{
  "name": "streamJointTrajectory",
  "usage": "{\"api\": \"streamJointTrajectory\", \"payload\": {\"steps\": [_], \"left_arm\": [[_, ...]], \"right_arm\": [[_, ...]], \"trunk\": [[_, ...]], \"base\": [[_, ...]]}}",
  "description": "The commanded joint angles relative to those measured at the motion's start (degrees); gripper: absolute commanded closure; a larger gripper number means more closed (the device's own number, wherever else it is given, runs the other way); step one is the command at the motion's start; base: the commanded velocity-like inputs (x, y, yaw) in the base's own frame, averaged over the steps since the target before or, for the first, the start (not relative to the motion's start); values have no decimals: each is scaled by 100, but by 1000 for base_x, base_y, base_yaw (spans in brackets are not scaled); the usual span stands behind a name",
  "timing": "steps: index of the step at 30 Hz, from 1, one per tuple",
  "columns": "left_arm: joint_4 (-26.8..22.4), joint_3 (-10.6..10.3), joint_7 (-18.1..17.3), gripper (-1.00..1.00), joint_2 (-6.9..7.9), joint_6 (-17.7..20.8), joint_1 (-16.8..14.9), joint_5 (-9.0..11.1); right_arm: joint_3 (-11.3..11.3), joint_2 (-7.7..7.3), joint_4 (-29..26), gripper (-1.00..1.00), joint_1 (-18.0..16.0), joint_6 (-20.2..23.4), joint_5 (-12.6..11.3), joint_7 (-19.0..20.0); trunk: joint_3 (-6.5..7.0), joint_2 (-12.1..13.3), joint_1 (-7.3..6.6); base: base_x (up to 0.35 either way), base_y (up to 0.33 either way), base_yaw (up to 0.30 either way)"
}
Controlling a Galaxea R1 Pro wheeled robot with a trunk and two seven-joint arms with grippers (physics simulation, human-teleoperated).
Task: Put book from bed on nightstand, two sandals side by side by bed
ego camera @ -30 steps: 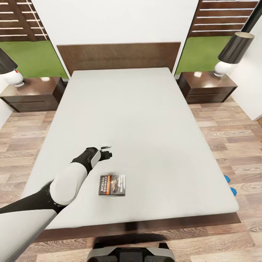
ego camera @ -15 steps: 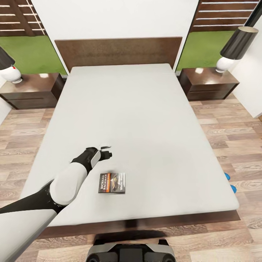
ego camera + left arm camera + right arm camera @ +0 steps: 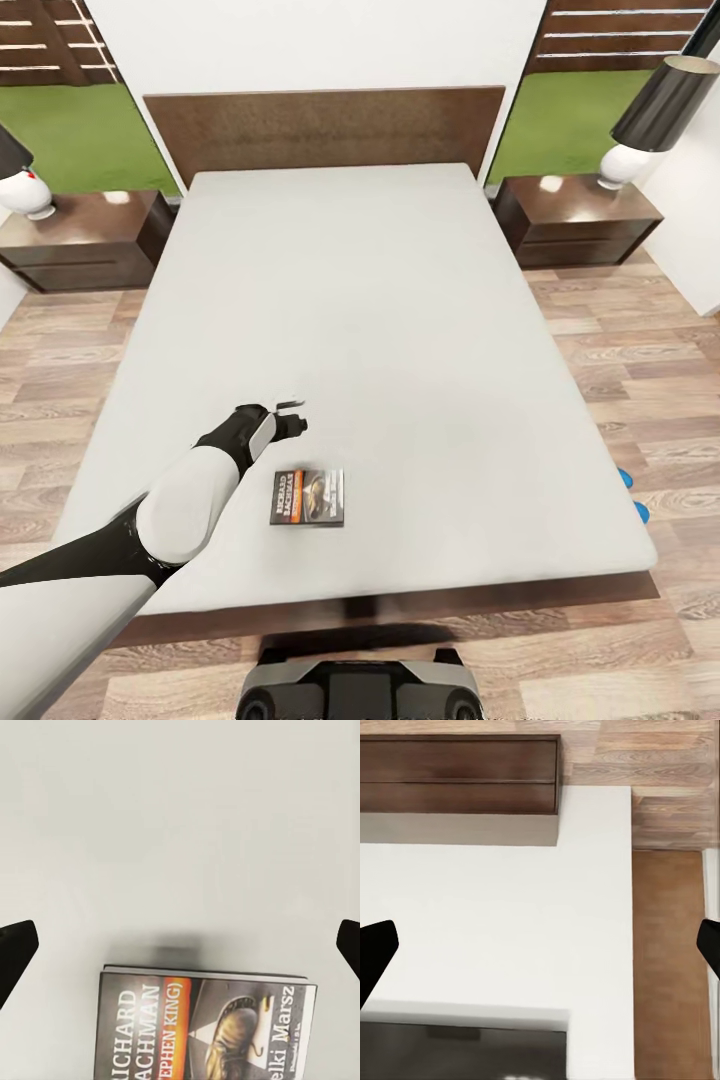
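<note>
The book (image 3: 308, 498), dark cover with an orange band, lies flat on the bed's pale mattress (image 3: 380, 330) near its foot end. My left gripper (image 3: 300, 414) hovers open over the mattress, a little beyond the book toward the headboard. In the left wrist view the book (image 3: 206, 1027) lies just short of the open gripper (image 3: 180, 949), whose dark fingertips (image 3: 15, 952) stand wide apart. Blue tips of two sandals (image 3: 625, 477) (image 3: 641, 512) peek out on the floor by the bed's right side. My right gripper (image 3: 540, 952) is open and holds nothing.
A dark nightstand (image 3: 85, 240) with a white lamp stands left of the headboard, and a twin nightstand (image 3: 580, 215) with a black-shaded lamp (image 3: 660, 105) stands right. Wood-plank floor (image 3: 640, 360) runs along both sides of the bed. My base (image 3: 360, 690) is at the bed's foot.
The whole head view has shifted, so the camera moved; the bed now sits slightly higher in the picture. The book lies a bit nearer my left gripper, which stays open.
</note>
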Motion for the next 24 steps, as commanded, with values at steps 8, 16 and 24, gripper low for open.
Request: {"api": "streamJointTrajectory", "payload": {"steps": [8,16,24], "left_arm": [[-22,16,17,-100,2,15,-2,6],[-24,16,15,-100,3,15,-2,10],[-25,16,16,-100,-4,12,-2,14]], "right_arm": [[-42,37,-10,-100,2,165,58,-233],[-42,44,-12,-100,2,220,58,-278],[-42,39,-12,-100,2,230,58,-285]], "trunk": [[-82,-9,3],[-157,-9,3],[-232,-9,3]], "base": [[0,0,0],[0,0,0],[0,0,0]]}}
